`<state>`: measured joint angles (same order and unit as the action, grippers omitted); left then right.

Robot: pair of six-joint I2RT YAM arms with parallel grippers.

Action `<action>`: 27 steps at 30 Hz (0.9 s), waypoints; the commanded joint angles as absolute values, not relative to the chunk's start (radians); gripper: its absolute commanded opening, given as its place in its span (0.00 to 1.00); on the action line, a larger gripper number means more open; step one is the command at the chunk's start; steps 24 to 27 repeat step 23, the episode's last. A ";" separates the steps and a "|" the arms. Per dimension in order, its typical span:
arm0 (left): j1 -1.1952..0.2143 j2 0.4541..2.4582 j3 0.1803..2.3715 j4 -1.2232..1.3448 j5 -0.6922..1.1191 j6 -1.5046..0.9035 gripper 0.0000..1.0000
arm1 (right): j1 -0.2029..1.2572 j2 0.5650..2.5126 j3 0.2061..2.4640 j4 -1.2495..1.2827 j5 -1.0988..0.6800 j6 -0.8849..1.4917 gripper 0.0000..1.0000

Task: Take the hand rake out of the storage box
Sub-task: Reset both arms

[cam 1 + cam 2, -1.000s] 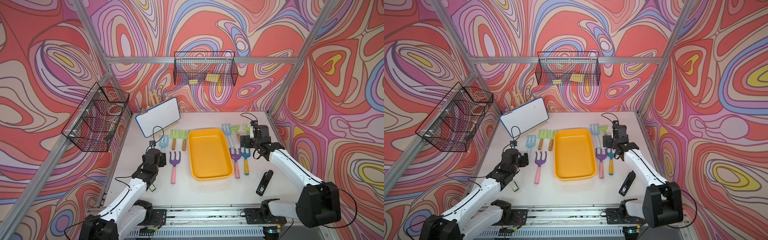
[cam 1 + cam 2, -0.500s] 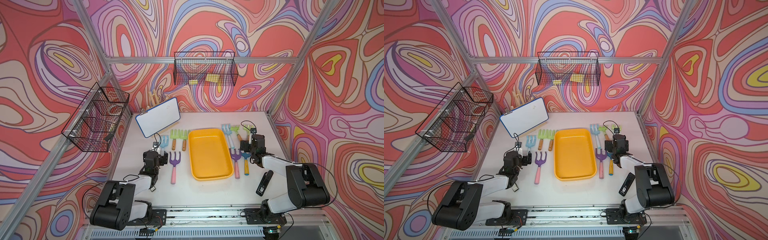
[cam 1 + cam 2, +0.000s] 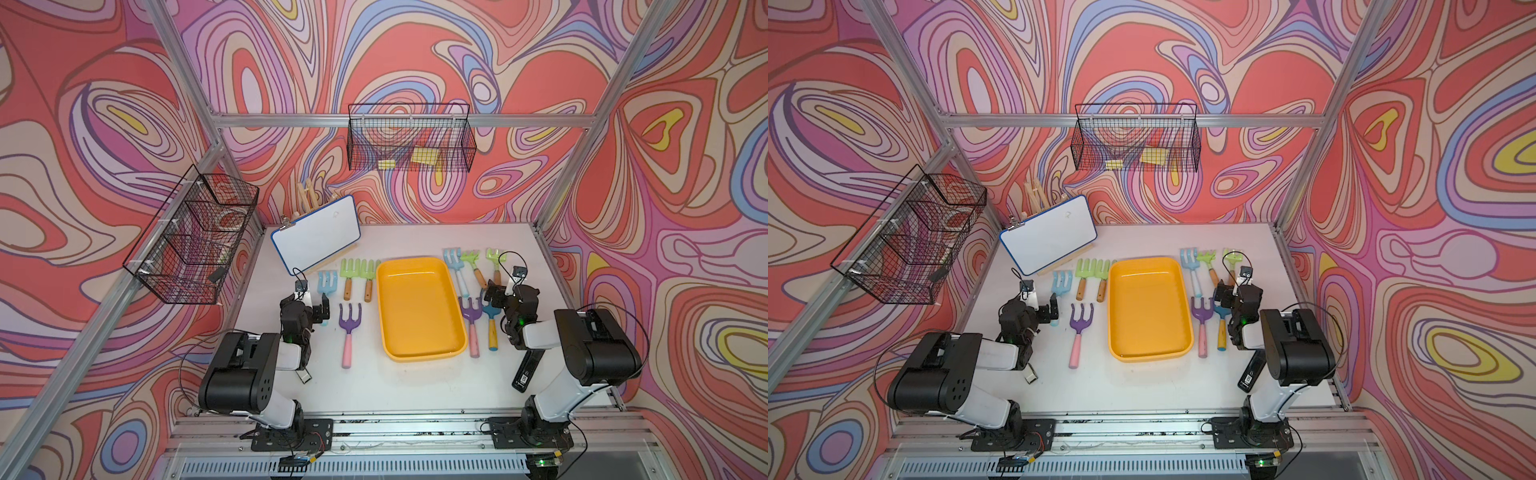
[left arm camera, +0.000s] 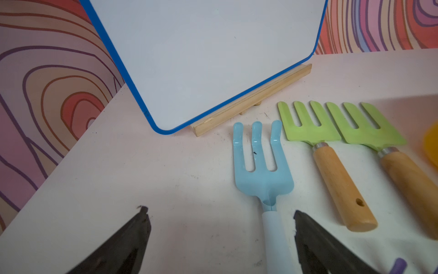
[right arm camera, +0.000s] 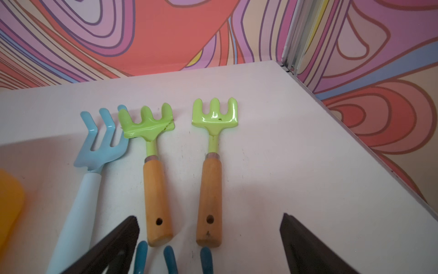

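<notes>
White table (image 3: 415,395) — storage box (image 3: 419,307), rakes (image 3: 349,328), whiteboard (image 3: 316,237)

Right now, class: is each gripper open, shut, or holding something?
Left gripper: open, holding nothing.
Right gripper: open, holding nothing.

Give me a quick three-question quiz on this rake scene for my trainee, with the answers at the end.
1. True or false: a rake lies inside the storage box.
2. In the left wrist view, what lies between the jaws of the left gripper? A) the white handle of the light blue rake B) a wooden handle C) a pink handle
3. Is the right gripper open or shut?
Key: 1 false; 2 A; 3 open.
</notes>
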<state>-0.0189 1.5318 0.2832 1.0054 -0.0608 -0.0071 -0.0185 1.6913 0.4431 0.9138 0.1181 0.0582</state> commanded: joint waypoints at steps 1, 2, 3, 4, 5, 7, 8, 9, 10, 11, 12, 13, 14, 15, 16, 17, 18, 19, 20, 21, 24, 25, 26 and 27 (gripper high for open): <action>-0.014 1.539 0.354 0.932 -0.012 -0.004 0.99 | -0.022 1.691 0.446 0.990 0.098 0.066 0.98; -0.015 1.533 0.384 0.856 0.000 0.004 0.99 | -0.022 1.688 0.450 0.975 0.097 0.065 0.98; -0.015 1.522 0.385 0.838 -0.006 0.000 0.99 | -0.022 1.686 0.451 0.968 0.094 0.064 0.98; -0.021 1.528 0.367 0.885 -0.008 0.006 0.99 | -0.021 1.687 0.450 0.972 0.093 0.063 0.98; -0.028 1.538 0.351 0.937 -0.008 0.018 0.99 | -0.021 1.689 0.451 0.976 0.094 0.063 0.98; -0.032 1.529 0.353 0.911 -0.008 0.021 0.99 | -0.020 1.687 0.451 0.972 0.082 0.060 0.98; -0.034 1.529 0.355 0.906 -0.004 0.026 0.99 | -0.021 1.690 0.456 0.966 0.064 0.052 0.98; -0.034 1.536 0.354 0.920 -0.004 0.027 0.99 | -0.021 1.690 0.460 0.961 0.048 0.045 0.98; -0.034 1.537 0.355 0.924 -0.005 0.027 0.99 | -0.021 1.691 0.467 0.951 0.028 0.036 0.98; -0.035 1.533 0.358 0.908 -0.002 0.030 0.99 | -0.021 1.692 0.478 0.926 -0.005 0.021 0.98; -0.038 1.534 0.360 0.903 -0.008 0.034 0.99 | -0.020 1.693 0.480 0.921 -0.009 0.018 0.98; -0.044 1.538 0.360 0.912 -0.017 0.038 0.99 | -0.020 1.694 0.482 0.920 -0.007 0.017 0.98; -0.048 1.540 0.358 0.919 -0.025 0.039 0.99 | -0.019 1.696 0.483 0.921 -0.007 0.017 0.98; -0.051 1.537 0.359 0.912 -0.029 0.040 0.99 | -0.020 1.697 0.486 0.915 -0.007 0.018 0.98; -0.051 1.538 0.360 0.912 -0.028 0.041 0.99 | -0.020 1.698 0.487 0.915 -0.008 0.018 0.98; -0.051 1.539 0.359 0.916 -0.028 0.040 1.00 | -0.020 1.697 0.485 0.918 -0.008 0.018 0.98; -0.051 1.539 0.360 0.914 -0.028 0.040 0.99 | -0.019 1.698 0.486 0.917 -0.009 0.020 0.98; -0.051 1.538 0.360 0.912 -0.028 0.038 1.00 | -0.020 1.698 0.486 0.916 -0.008 0.020 0.98; -0.051 1.538 0.359 0.917 -0.028 0.038 0.99 | -0.020 1.698 0.484 0.922 -0.009 0.020 0.98; -0.051 1.538 0.357 0.918 -0.029 0.038 1.00 | -0.020 1.697 0.482 0.924 -0.007 0.019 0.98; -0.051 1.536 0.355 0.917 -0.037 0.040 0.99 | -0.020 1.694 0.479 0.927 -0.008 0.020 0.98; -0.051 1.536 0.355 0.917 -0.037 0.040 0.99 | -0.020 1.694 0.479 0.927 -0.008 0.020 0.98; -0.051 1.536 0.355 0.917 -0.037 0.040 0.99 | -0.020 1.694 0.479 0.927 -0.008 0.020 0.98; -0.051 1.536 0.355 0.917 -0.037 0.040 0.99 | -0.020 1.694 0.479 0.927 -0.008 0.020 0.98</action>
